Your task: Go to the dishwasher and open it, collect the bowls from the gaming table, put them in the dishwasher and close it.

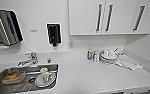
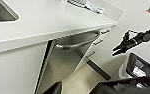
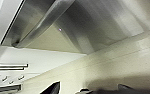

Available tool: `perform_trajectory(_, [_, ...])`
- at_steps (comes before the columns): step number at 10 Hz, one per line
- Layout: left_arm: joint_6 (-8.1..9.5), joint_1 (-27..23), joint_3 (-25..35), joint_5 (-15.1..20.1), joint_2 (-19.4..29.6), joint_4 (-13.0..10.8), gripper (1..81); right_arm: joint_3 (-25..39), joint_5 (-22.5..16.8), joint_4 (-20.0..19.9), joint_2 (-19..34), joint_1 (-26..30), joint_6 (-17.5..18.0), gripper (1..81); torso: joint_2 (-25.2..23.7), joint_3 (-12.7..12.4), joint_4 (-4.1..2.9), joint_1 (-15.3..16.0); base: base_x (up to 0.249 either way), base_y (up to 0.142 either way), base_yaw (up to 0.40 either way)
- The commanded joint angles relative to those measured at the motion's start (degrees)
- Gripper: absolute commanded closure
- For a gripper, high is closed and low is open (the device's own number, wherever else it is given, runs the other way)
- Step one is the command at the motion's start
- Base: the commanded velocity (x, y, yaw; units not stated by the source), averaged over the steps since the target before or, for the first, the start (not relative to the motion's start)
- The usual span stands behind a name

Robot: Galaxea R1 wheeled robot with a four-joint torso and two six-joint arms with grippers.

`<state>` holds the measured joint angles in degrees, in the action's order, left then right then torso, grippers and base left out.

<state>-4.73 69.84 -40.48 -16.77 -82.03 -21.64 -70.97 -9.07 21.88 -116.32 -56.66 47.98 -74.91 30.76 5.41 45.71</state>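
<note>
We see the dishwasher [image 2: 66,62] under the white counter [image 2: 53,22], its steel door partly open and its bar handle [image 2: 77,42] across the top. At about three o'clock in the left wrist view, the right pincer [image 2: 117,50] hangs with fingers parted, grasping nothing. The left pincer is open and empty. Up on the counter, a sink [image 1: 6,75] holds crockery [image 1: 44,76].
</note>
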Motion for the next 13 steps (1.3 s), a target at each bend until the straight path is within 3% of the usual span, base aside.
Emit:
perform_trajectory(1, [-0.63, -3.43, 1.9, -0.28, 2.92, -1.56, 1.0, 2.78, -4.98, -0.88, 1.6, 10.02, 7.81, 1.0, 0.0, 0.0, 0.0, 0.0, 0.0, 0.0, 0.0])
perform_trajectory(4, [-0.63, -3.43, 1.81, -0.19, 2.56, -3.67, 1.0, 3.04, -9.91, -0.61, 0.19, 14.5, 13.79, 1.0, 0.0, 0.02, 0.0, 0.0, 0.0, 0.0, 0.0])
perform_trajectory(7, [-0.46, -3.43, 1.72, -0.28, 2.13, -3.41, 1.0, 2.26, -15.36, -0.61, -2.18, 19.25, 18.8, 1.0, 0.02, 0.04, 0.0, 0.0, 0.0, 0.0, 0.0])
perform_trajectory(9, [-0.46, -3.43, 1.64, -0.28, 2.21, -3.41, 1.0, -0.11, -16.06, -0.79, -4.38, 21.8, 23.81, 1.0, 0.02, 0.04, 0.0, 0.02, 0.0, 0.0, 0.0])
perform_trajectory(11, [-0.46, -3.35, 1.64, -0.28, 2.21, -3.41, 1.0, -2.83, -20.89, -0.44, -8.41, 23.56, 28.91, 1.0, 0.02, 0.06, 0.0, 0.02, 0.0, 0.0, 0.0])
perform_trajectory(13, [-0.54, -3.43, 1.64, -0.28, 2.13, -3.41, 1.0, -5.21, -22.4, -0.44, -11.76, 24.35, 30.68, 1.0, 0.02, 0.06, 0.0, 0.05, 0.0, 0.0, 0.0])
